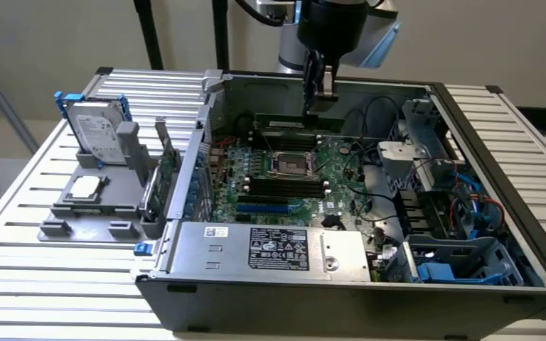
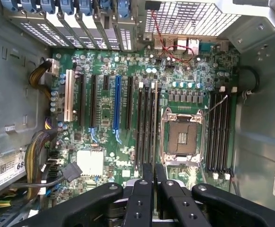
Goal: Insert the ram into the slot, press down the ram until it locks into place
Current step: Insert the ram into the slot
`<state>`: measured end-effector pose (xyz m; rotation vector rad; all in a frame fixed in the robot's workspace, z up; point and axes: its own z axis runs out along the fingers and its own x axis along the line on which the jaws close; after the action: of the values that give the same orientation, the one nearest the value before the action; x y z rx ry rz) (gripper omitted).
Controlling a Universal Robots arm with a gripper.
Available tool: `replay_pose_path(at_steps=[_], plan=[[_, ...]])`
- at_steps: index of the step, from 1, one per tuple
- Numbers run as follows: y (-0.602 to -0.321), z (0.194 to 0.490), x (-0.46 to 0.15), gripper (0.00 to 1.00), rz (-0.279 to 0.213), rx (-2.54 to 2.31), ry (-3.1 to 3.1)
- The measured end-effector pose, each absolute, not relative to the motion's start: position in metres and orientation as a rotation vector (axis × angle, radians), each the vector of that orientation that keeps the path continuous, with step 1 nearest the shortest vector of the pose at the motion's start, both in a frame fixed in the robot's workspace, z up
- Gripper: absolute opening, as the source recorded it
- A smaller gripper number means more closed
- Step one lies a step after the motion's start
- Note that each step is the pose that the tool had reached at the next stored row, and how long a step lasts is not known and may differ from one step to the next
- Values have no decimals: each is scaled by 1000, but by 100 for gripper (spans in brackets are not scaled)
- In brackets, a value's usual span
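Gripper [image 1: 318, 106], at 12 o'clock in the exterior view: hangs from the arm [image 1: 335, 21] into the open case [image 1: 500, 213], black fingers [image 2: 148, 172] close together and clamped on the top edge of the ram [image 1: 287, 124]. Holds that green stick level and upright on its long edge, at 12 o'clock from the socket [image 1: 287, 162], lengthwise along the 9-to-3 line. Cannot tell whether its lower edge touches anything. From the wrist, shows as a thin pale edge running straight out from between the fingertips, in line with the slot [image 1: 281, 180] nearest the socket. Black and narrow, one of a bank [image 1: 278, 188] of four parallel ones at 6 o'clock from the socket in the exterior view, all along the same 9-to-3 line. Beyond the socket, at its 12 o'clock, a second bank [image 2: 219, 132], crossed by a thin white wire [image 2: 216, 105]. Further toward 6 o'clock, the blue slot [image 1: 264, 208], then a silver box [image 1: 273, 252] with a black-and-white label. At 3 o'clock inside the case, metal cages [image 1: 434, 163] and dark cables [image 1: 377, 177]. Green board [image 2: 125, 161] flat on the case floor beneath, socket at its middle. Outside, at 9 o'clock on the slatted table [image 1: 17, 234], a hard drive [image 1: 97, 135] standing in a blue-edged bracket above a grey holder [image 1: 88, 206], well apart from the ram.
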<state>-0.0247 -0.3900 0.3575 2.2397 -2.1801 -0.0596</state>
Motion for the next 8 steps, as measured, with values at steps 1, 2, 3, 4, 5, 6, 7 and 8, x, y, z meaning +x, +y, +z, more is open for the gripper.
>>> replay_pose_path(at_steps=[1, 2, 3, 4, 5, 6, 7, 8], plan=[[-390, 356, -25, 13, -60, 2240, -2180], [-390, 354, -25, 13, -59, 2240, -2180], [-391, 352, -25, 13, -59, 2240, -2180], [-391, 350, -25, 13, -59, 2240, -2180], [-391, 348, -25, 13, -60, 2240, -2180], [-392, 347, -25, 13, -60, 2240, -2180], [-392, 345, -26, 13, -59, 2240, -2180], [-393, 343, -26, 13, -59, 2240, -2180]])
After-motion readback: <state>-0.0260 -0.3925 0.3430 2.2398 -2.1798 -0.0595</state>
